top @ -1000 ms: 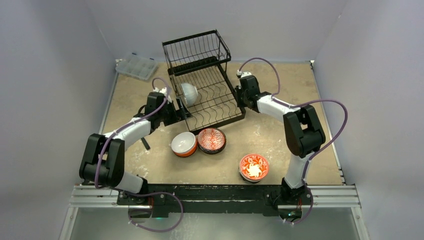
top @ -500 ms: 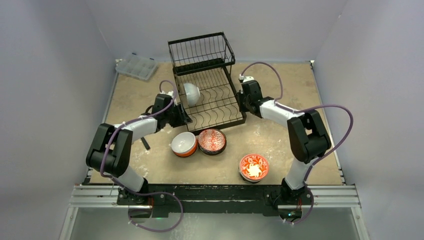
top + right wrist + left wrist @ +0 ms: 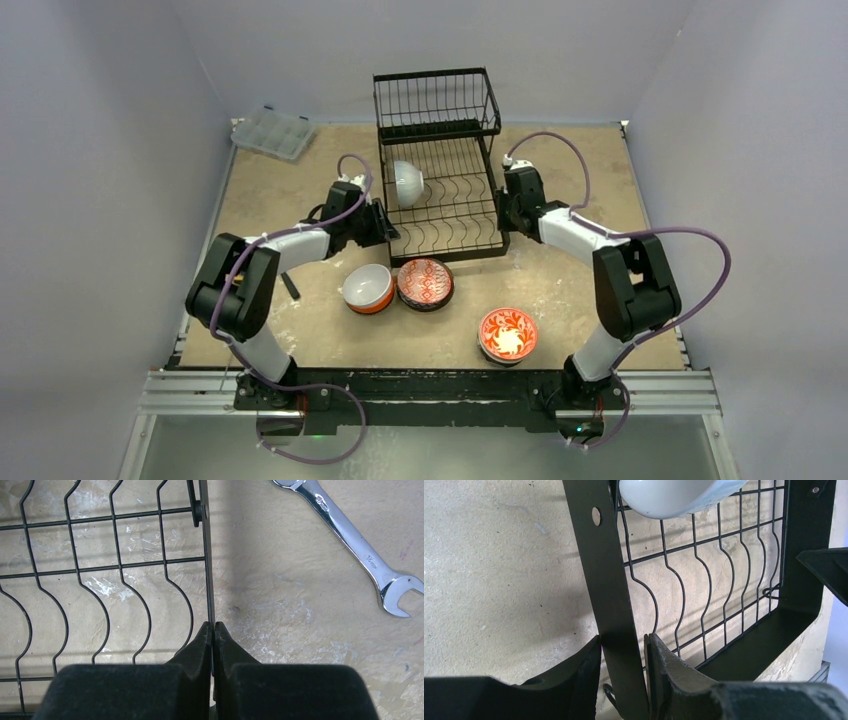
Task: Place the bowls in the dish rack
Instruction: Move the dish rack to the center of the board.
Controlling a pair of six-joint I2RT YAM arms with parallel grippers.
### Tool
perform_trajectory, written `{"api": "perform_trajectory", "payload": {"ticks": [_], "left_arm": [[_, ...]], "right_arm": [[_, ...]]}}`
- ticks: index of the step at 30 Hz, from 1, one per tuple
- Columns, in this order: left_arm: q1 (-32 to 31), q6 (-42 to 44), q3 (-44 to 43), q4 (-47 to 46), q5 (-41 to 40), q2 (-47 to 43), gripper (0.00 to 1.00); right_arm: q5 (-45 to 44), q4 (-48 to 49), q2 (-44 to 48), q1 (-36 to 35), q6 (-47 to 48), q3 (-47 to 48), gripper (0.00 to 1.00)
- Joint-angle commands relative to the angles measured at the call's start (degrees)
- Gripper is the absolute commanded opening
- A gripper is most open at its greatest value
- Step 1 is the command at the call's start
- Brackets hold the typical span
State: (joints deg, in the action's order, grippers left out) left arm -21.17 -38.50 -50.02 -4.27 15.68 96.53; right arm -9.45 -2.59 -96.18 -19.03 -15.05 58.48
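Bowls are split between two places: a white bowl (image 3: 407, 183) stands on edge in the slots of the dish rack (image 3: 460, 205), at about 10 o'clock on its base, while three wait on the table (image 3: 560, 200). They are an orange bowl (image 3: 367, 288) and a red-patterned bowl (image 3: 424, 281) at 6 o'clock of the rack, and a red floral bowl (image 3: 508, 334) at 5 o'clock.

The left gripper (image 3: 623, 655) is clamped on the rack's flat left frame bar. The right gripper (image 3: 213, 630) is pinched tight on the thin right edge (a slim hold).

As I judge it, that thin edge could slip from the right jaws. An uneven pull would then skew the rack, and the white bowl, only leaning in its slots, might tip or roll out. The rack's near rail lies just beside the red-patterned bowl, so any move toward 6 o'clock would shove it.

Bare tabletop lies open at 3 and 9 o'clock of the rack. The back wall (image 3: 430, 40) is near at 12, a compartment box (image 3: 272, 132) sits at 10, and a wrench (image 3: 350, 535) lies to the rack's right.
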Motion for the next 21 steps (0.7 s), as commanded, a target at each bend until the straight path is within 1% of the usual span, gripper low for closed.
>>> {"api": "perform_trajectory", "payload": {"ticks": [1,3,4,5,9,12,14,17,21], "left_arm": [[-0.8,-0.1,-0.7,-3.6,2.6,-1.5,0.22],[-0.8,0.3,-0.7,-3.1,2.0,-2.4,0.24],[-0.8,0.6,-0.8,-2.6,1.2,-3.0,0.27],[-0.8,1.0,-0.8,-2.0,0.3,-3.8,0.31],[-0.8,2.9,-0.1,0.1,-4.7,-9.0,0.50],[-0.8,4.0,0.4,2.6,-8.6,-13.6,0.59],[-0.8,4.7,0.8,4.1,-11.2,-16.3,0.64],[-0.8,5.6,1.6,8.4,-12.7,-20.1,0.68],[-0.8,5.5,2.8,12.8,-12.3,-24.1,0.69]], "right_arm": [[-2.2,-2.5,2.1,1.6,-0.6,0.6,0.03],[-1.4,-2.6,2.1,1.6,-0.2,1.3,0.08],[-0.8,-2.7,2.2,1.6,0.0,1.7,0.11],[-0.3,-2.6,2.5,1.6,-0.1,2.0,0.15],[5.4,-1.3,5.9,1.6,-0.4,2.3,0.44],[8.4,0.1,9.4,1.6,-0.3,1.9,0.64],[9.3,0.7,11.4,1.6,0.2,1.8,0.73],[11.6,1.6,13.8,1.6,1.2,1.2,0.83],[16.1,3.6,16.4,1.6,2.3,-0.4,0.96]]}}
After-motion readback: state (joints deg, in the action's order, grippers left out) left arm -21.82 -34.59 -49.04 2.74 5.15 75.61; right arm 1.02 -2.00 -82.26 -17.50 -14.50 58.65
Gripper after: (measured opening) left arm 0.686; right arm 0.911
